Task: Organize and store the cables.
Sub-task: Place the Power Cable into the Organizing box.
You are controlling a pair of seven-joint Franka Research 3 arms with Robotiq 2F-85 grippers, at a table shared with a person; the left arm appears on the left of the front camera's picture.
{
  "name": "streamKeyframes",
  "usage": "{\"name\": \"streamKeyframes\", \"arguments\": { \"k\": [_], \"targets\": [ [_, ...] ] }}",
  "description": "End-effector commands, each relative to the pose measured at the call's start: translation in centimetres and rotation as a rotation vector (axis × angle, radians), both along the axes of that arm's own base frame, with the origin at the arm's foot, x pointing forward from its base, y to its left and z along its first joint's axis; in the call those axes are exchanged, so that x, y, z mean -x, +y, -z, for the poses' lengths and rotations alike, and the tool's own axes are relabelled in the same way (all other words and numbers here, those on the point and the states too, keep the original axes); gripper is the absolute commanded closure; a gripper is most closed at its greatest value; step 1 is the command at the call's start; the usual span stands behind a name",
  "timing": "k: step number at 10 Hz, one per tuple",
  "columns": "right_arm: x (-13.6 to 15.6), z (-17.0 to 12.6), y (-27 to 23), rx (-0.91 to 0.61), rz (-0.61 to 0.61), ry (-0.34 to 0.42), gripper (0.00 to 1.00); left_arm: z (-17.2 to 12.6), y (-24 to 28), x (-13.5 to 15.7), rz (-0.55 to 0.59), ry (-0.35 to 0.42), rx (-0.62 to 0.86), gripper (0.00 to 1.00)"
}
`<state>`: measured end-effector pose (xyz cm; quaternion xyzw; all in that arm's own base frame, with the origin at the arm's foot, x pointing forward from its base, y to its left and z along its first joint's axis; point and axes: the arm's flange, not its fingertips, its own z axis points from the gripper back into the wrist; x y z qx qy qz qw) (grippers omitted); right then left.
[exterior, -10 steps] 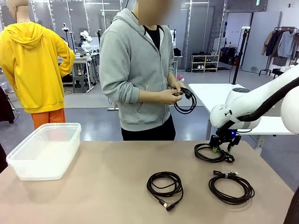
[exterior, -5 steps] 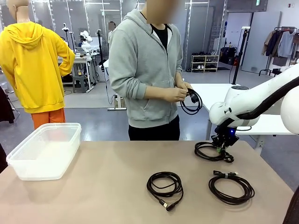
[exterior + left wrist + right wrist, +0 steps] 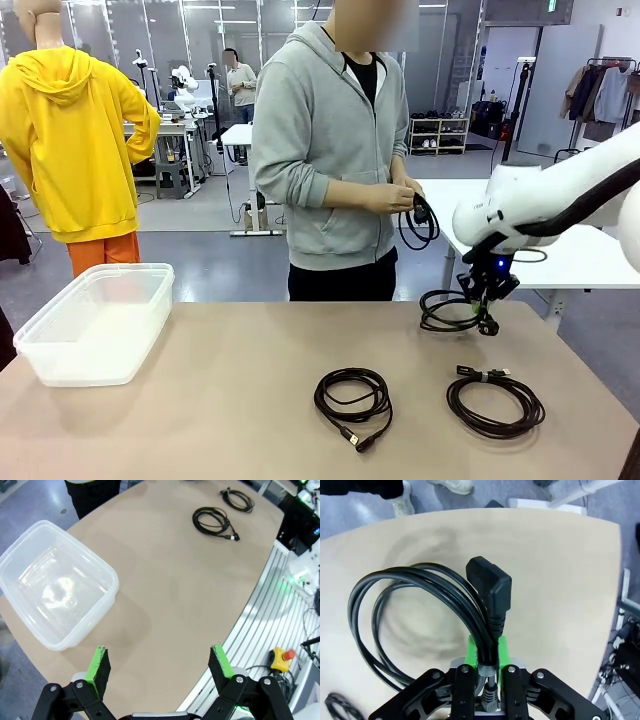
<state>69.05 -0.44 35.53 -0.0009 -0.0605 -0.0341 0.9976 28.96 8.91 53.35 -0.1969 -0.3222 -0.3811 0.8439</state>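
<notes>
Power cord coil (image 3: 445, 312) is clenched in the right gripper (image 3: 487, 298) by its bunched strands beside the plug (image 3: 490, 582), so the loop hangs together over the far right of the table (image 3: 200, 420). Left gripper (image 3: 160, 666) is spread wide, holding nothing, near the clear bin (image 3: 112, 582), probably where the coil's headed.

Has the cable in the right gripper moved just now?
Yes. The cable, clamped in the right gripper, has risen; its coil now crosses the far edge of the table.
</notes>
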Motion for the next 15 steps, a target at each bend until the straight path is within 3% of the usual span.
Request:
{"name": "streamKeyframes", "arguments": {
  "k": [1,4,11,12,14,15],
  "targets": [
    [1.5,-4.8,0.9,0.015,0.074,0.035,0.91,0.0,0.0,0.0,0.019,-0.008,0.007,0.0],
    [3.4,-8.2,1.2,0.029,0.098,-0.014,0.91,0.0,0.0,0.0,0.019,-0.008,0.007,0.0],
    [2.7,-9.0,0.8,0.0,0.064,-0.003,0.91,0.0,0.0,0.0,0.019,-0.008,0.007,0.0],
    [2.9,-8.7,0.8,0.002,0.069,0.001,0.81,0.0,0.0,0.0,0.019,-0.008,0.007,0.0],
    [3.6,-10.8,8.5,0.019,-0.003,-0.106,0.81,0.0,0.0,0.0,0.019,-0.008,0.007,0.0],
    [4.3,-11.0,12.4,0.028,-0.043,-0.101,0.81,0.0,0.0,0.0,0.019,-0.008,0.007,0.0]
  ]
}}
